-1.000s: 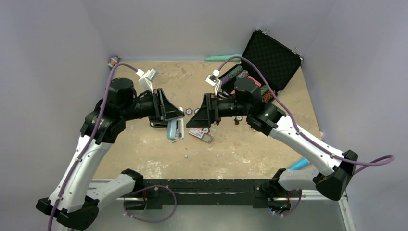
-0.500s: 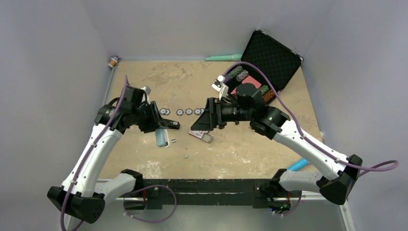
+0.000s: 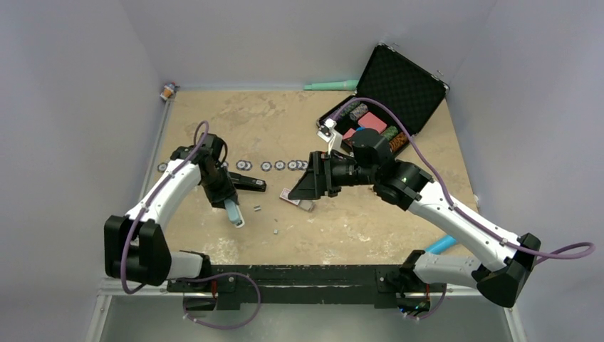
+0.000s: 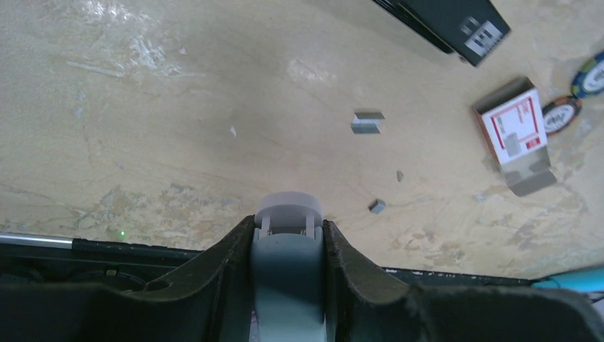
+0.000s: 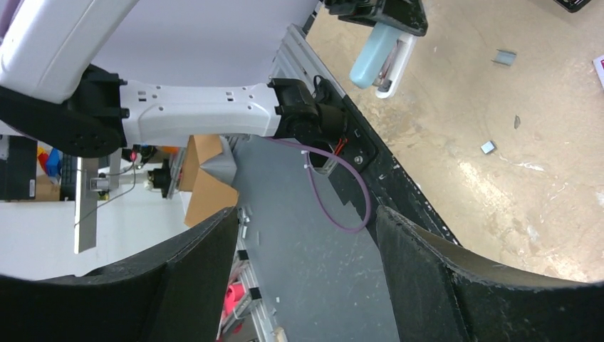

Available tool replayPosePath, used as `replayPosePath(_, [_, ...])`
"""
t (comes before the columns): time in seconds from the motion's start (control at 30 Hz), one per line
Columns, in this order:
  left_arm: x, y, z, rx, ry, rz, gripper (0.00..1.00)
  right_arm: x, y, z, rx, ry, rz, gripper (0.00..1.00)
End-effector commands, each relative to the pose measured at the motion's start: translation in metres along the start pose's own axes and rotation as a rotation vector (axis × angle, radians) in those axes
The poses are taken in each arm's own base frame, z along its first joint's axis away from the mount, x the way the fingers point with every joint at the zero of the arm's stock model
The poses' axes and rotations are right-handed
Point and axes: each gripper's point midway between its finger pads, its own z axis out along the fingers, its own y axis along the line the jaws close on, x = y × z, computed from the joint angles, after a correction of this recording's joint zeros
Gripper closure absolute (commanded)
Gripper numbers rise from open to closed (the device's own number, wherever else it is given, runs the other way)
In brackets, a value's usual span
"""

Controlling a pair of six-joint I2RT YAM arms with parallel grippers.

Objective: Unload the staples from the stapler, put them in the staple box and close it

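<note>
Grey staples (image 3: 256, 209) lie loose on the worktop (image 3: 356, 228): a short strip just right of the left claw (image 3: 226, 201), between it and the right claw (image 3: 298, 191). The stapler (image 3: 249, 184) lies flat just behind that strip. Its long axis runs roughly left to right, with one end close by the left claw. The left claw is nearer to both, but it is pinching a blue stapler (image 3: 235, 216) held nose-down over the worktop (so it has no grip to spare). The right claw is spread and empty, held high beside a card (image 3: 295, 199), with strip and stapler off to its left. On that showing, any further pick looks like the right claw's job, reaching leftward along the stapler's length.
</note>
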Motion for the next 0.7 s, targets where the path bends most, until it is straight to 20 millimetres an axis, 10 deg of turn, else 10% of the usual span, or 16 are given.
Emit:
replayPosePath(0.0, [-0.017,0.005,0.023,-0.021,0.003,-0.053,1.00,0.000,-0.001,-0.006,0.013,-0.016,-0.038,0.25])
replayPosePath(0.67, [-0.059,0.014,0.069,-0.104,0.006,0.021,1.00,0.023,-0.015,-0.019,0.041,-0.003,0.016,0.27])
